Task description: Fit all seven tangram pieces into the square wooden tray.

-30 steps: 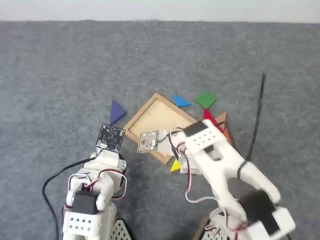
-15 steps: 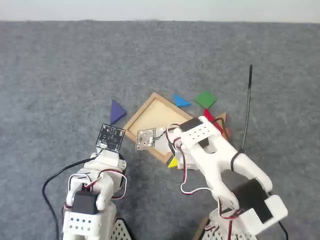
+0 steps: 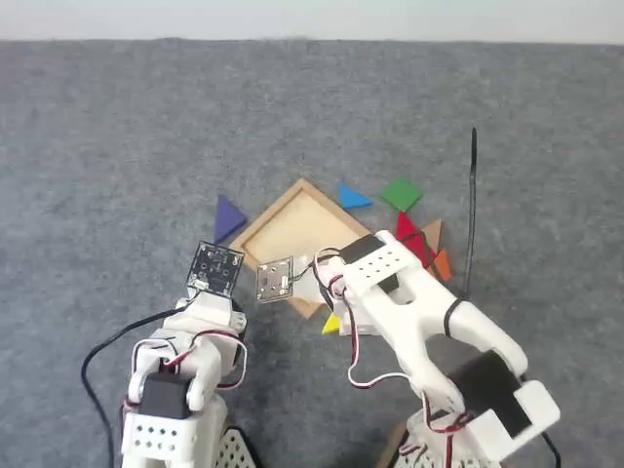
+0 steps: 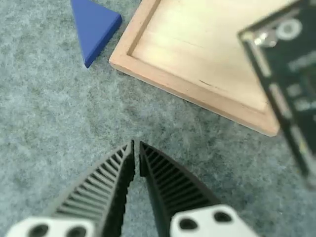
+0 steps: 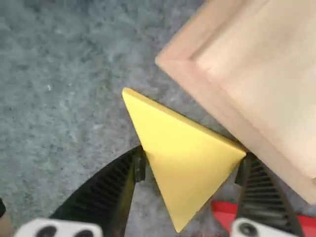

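The square wooden tray (image 3: pixel 261 234) lies tilted like a diamond, its floor bare. My right gripper (image 5: pixel 192 165) is shut on the yellow triangle (image 5: pixel 187 158), one finger on each side of it, just off the tray's near corner (image 5: pixel 170 59). The same yellow triangle (image 3: pixel 331 324) peeks out from under the right arm (image 3: pixel 409 302). My left gripper (image 4: pixel 136 146) hovers shut and empty over the carpet near the tray's rim (image 4: pixel 187 91). A dark blue triangle (image 3: pixel 228 216) lies left of the tray.
Right of the tray lie a light blue triangle (image 3: pixel 353 198), a green square (image 3: pixel 401 193), a red piece (image 3: pixel 413 239), a brown triangle (image 3: pixel 433 231) and an orange piece (image 3: pixel 442 263). A black cable (image 3: pixel 472 205) runs past them. Grey carpet covers the table.
The right arm has swung left along the tray's near edge, and the yellow triangle has shifted slightly left with it. The left arm has stayed put.
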Controlling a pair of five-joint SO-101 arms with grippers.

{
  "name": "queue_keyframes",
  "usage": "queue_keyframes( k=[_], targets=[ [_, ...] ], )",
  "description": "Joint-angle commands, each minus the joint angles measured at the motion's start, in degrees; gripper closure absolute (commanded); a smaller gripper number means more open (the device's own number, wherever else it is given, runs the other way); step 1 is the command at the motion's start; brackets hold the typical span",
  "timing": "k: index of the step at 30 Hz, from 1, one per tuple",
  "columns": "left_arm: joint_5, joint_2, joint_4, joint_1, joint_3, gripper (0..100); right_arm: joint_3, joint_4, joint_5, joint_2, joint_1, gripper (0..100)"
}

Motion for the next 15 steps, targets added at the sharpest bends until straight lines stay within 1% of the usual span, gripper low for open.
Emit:
queue_keyframes(
  k=[1, 8, 11, 13, 15],
  targets=[
    [-0.1, -1.0, 0.1, 0.0, -0.6, 98, 1.3, -1.0, -3.1, -0.8, 3.9, 70.0],
    [-0.1, -1.0, 0.1, 0.0, -0.6, 98, 4.2, -2.1, -11.7, -0.9, 10.0, 70.0],
    [-0.1, -1.0, 0.1, 0.0, -0.6, 98, 4.3, -2.2, -13.3, -1.5, 10.1, 70.5],
    [-0.1, -1.0, 0.1, 0.0, -0.6, 98, 5.0, -2.0, -13.9, -2.6, 9.1, 74.8],
    [-0.1, -1.0, 0.1, 0.0, -0.6, 98, 6.6, -1.8, -15.1, -4.1, 7.3, 82.4]
  ],
)
